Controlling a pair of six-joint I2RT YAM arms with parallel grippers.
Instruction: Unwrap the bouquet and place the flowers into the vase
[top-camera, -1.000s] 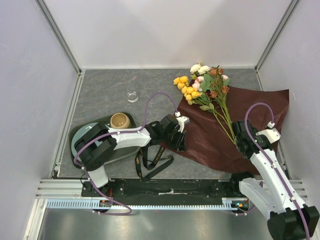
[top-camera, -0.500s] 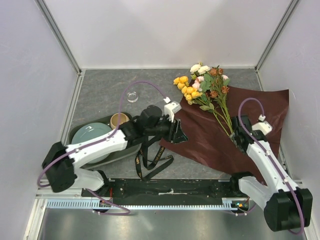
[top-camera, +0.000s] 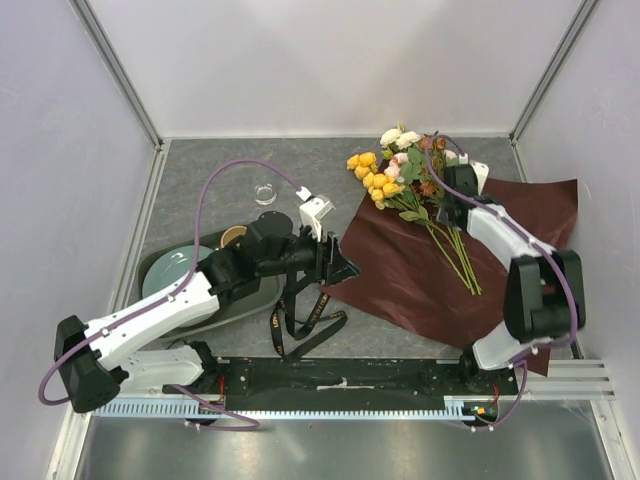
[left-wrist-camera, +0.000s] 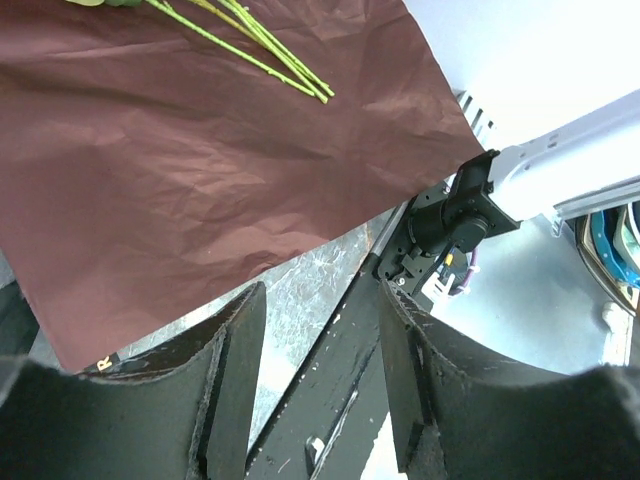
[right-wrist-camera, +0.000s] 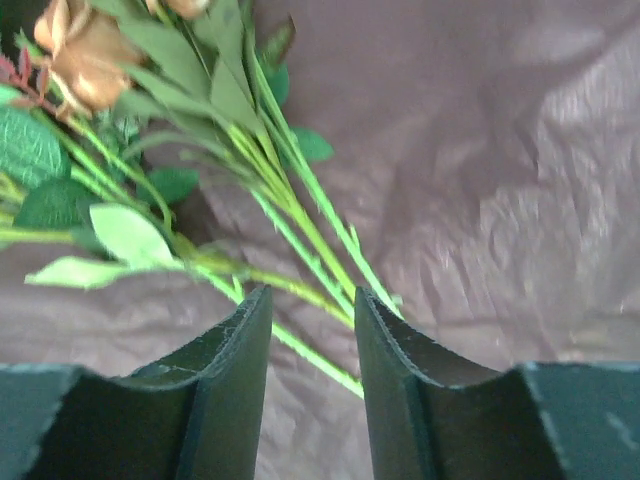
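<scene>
Maroon paper (right-wrist-camera: 480, 150) unwrapped flat; rose stems (right-wrist-camera: 300, 225) just ahead of spread, empty right claw (right-wrist-camera: 312, 300); left claw (left-wrist-camera: 320, 295) spread too. Next, likely: pinch stems, carry to glass vase (top-camera: 264, 193).

Work surface (top-camera: 210, 175): dark grey mottled mat, flat, running left of and beyond the left gripper (top-camera: 338, 264) up to the enclosure panels.

Back wall (top-camera: 330, 60): plain white panel, well beyond both grippers, unmarked.

Left side wall (top-camera: 60, 150): pale grey panel, well to the left of the left gripper.

Right side wall (top-camera: 610, 120): matching panel, to the right of the right gripper (top-camera: 443, 200).

Corner posts (top-camera: 115, 65): bare aluminium profile, one at each rear corner.

Nearer than both grippers: black mounting plate (top-camera: 340, 372), then aluminium rail (top-camera: 120, 375) and ribbed metal strip (top-camera: 330, 411); below these, grey metal surface (top-camera: 330, 450).

Lighting: even, diffuse; shadows soft.
</scene>
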